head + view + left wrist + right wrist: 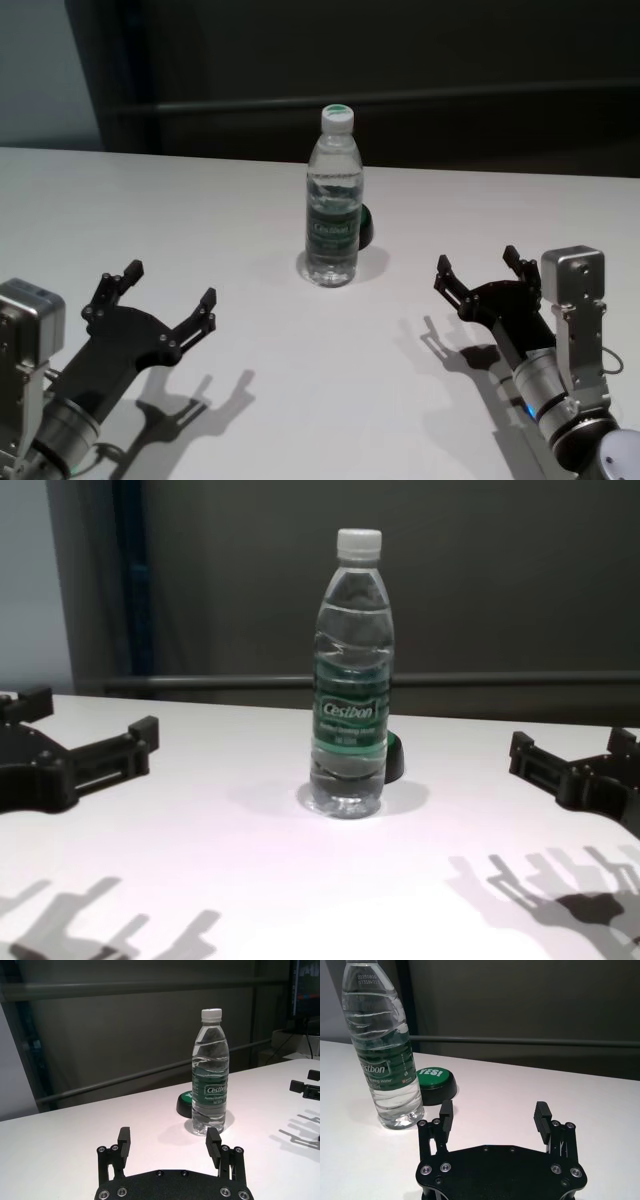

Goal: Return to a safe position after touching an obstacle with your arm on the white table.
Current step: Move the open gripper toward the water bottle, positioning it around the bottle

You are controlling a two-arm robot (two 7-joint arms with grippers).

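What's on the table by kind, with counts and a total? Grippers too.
Water bottle, upright, capped: 1
Green-and-black button behind the bottle: 1
Grippers, left gripper and right gripper, both open, one on each side of the bottle on the white table, holding nothing: 2
Total: 4

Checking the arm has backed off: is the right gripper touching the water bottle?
Apart. In the head view, bare white table lies between the open right gripper and the upright water bottle; the chest view shows the same gap.
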